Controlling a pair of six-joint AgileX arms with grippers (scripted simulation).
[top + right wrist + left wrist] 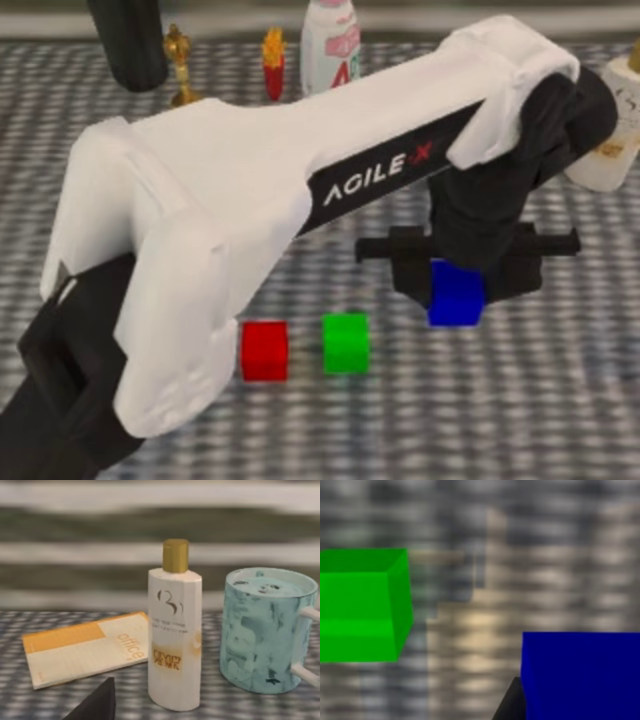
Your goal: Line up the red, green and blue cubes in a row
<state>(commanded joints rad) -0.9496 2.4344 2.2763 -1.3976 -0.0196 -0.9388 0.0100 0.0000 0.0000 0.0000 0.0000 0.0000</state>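
Observation:
The red cube (264,350) and the green cube (346,342) sit side by side on the table, a small gap between them. My left arm reaches across from the lower left, and its gripper (455,285) is shut on the blue cube (458,300), right of the green cube and slightly farther back. In the left wrist view the blue cube (580,675) fills the near corner against a dark finger (512,705), with the green cube (362,605) beyond. I cannot tell whether the blue cube touches the table. My right arm is outside the top view; one dark fingertip (97,705) shows, holding nothing.
Along the back stand a black cylinder (128,40), a gold trophy (180,65), a fries-shaped toy (273,62) and a white bottle (332,45). A pale object (615,140) sits at the right edge. The right wrist view shows a booklet (85,650), a gold-capped bottle (175,630) and a teal mug (267,630).

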